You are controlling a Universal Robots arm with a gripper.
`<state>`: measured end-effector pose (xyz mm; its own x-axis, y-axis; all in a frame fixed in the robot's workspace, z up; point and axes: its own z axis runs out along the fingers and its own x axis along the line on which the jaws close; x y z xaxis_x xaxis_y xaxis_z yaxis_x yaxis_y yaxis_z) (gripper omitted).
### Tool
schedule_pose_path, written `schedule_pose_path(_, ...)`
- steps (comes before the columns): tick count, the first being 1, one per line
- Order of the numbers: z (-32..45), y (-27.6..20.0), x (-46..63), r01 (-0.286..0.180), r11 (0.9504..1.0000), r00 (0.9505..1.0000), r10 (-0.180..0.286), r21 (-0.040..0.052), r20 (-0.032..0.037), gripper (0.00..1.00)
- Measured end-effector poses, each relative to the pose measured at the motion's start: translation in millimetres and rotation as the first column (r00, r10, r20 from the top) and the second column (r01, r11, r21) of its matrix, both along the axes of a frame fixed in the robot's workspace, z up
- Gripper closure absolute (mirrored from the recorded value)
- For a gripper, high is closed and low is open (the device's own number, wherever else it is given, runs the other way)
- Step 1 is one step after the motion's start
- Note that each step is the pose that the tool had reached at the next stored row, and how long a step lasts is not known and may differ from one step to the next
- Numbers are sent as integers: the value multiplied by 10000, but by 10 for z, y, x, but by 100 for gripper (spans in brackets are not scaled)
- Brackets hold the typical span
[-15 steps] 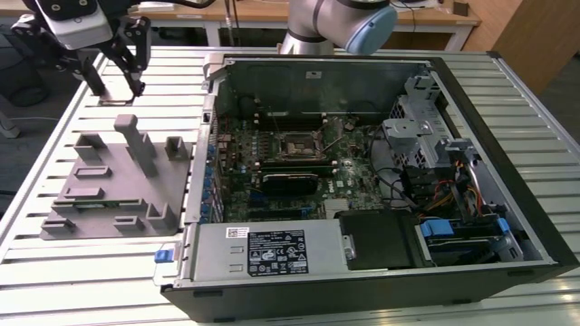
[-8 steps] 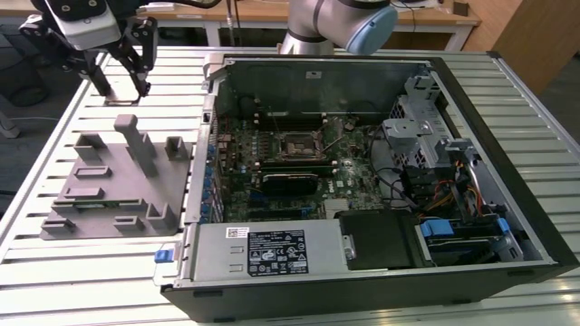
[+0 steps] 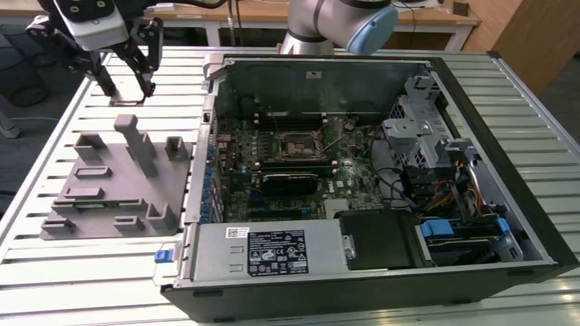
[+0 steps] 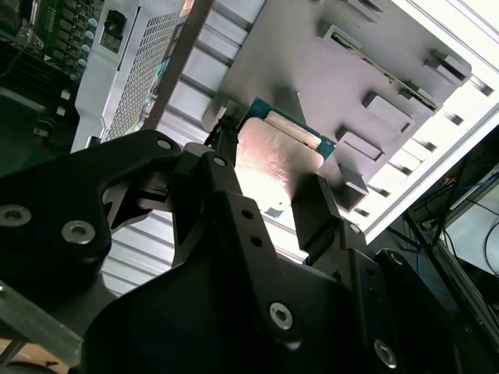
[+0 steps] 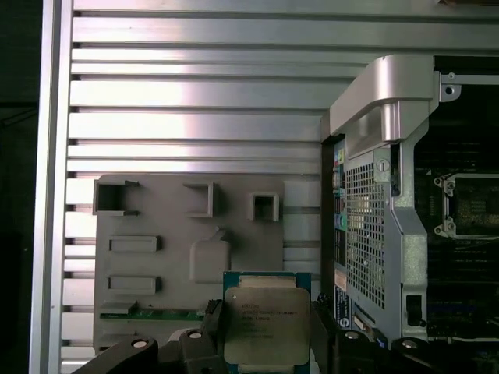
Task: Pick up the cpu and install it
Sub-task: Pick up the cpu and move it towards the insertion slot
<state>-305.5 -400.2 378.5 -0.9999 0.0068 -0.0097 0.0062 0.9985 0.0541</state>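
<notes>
Over grey fixture [image 5: 156, 226], cpu [image 5: 267, 323] clamped between fingers [image 5: 320, 335], one edge hidden

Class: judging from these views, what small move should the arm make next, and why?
Probably carry the cpu toward the socket: the gripper clamps it between its fingers beside the grey tray, and the socket looks empty.

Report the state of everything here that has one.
Pale silvery square cpu: clamped between the fingers, off the grey fixture tray.
Black gripper: shut on the cpu.
Black computer case: side open, motherboard exposed.
Long green memory stick: lying in the tray.
</notes>
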Motion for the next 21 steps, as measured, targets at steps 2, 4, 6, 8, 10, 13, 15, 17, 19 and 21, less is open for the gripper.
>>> schedule_pose_path(2,-2,0,16,0,10000,10000,0,0,0,47)
schedule_pose_path(4,-3,0,30,0,10000,10000,0,0,0,47)
schedule_pose_path(6,-6,0,47,-1,10000,10000,1,1,0,47)
schedule_pose_path(8,-7,0,65,-1,10000,10000,1,0,-1,47)
schedule_pose_path(10,-9,0,83,-1,10000,10000,1,0,0,47)
schedule_pose_path(13,-11,0,114,-1,10000,10000,1,0,-1,47)
schedule_pose_path(15,-13,0,141,-1,10000,10000,1,-1,-1,47)
schedule_pose_path(17,-15,0,165,0,10000,10000,0,0,0,47)
schedule_pose_path(19,-17,0,187,-1,10000,10000,1,0,0,47)
schedule_pose_path(21,-18,1,203,0,10000,10000,0,0,0,47)
